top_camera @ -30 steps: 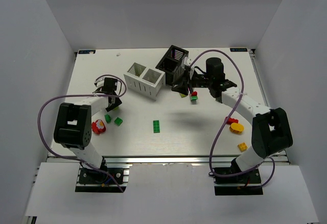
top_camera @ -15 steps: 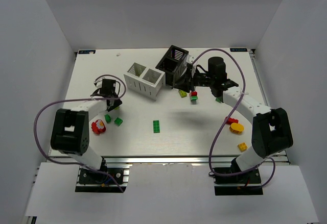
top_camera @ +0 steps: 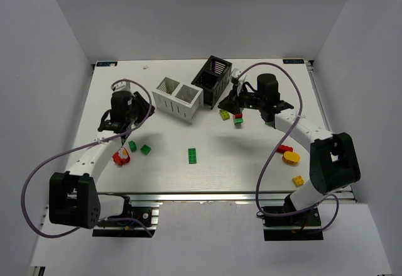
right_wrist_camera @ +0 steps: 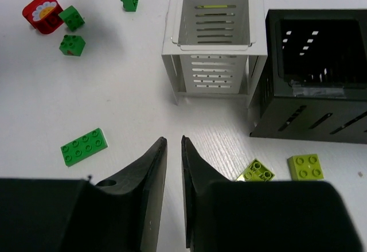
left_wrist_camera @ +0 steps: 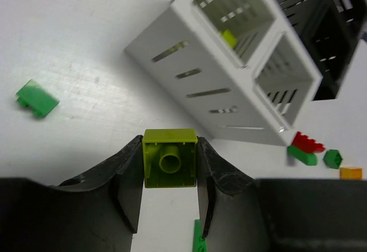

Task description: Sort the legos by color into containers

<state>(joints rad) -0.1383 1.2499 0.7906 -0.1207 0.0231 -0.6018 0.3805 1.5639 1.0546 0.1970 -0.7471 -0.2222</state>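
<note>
White tabletop (top_camera: 207,175) under me, loose bricks scattered. My left gripper (left_wrist_camera: 170,174) is clamped on a lime green brick (left_wrist_camera: 170,157), raised near the white container (left_wrist_camera: 229,74); one lime piece lies in its far compartment. I should center over that compartment before releasing. My right gripper (right_wrist_camera: 174,166) is nearly together, empty.

white container (right_wrist_camera: 212,39): far compartment cut off by the top edge
black container (right_wrist_camera: 318,100): right side runs out of frame
long green brick (left_wrist_camera: 198,241): only a sliver shows at the bottom edge
</note>
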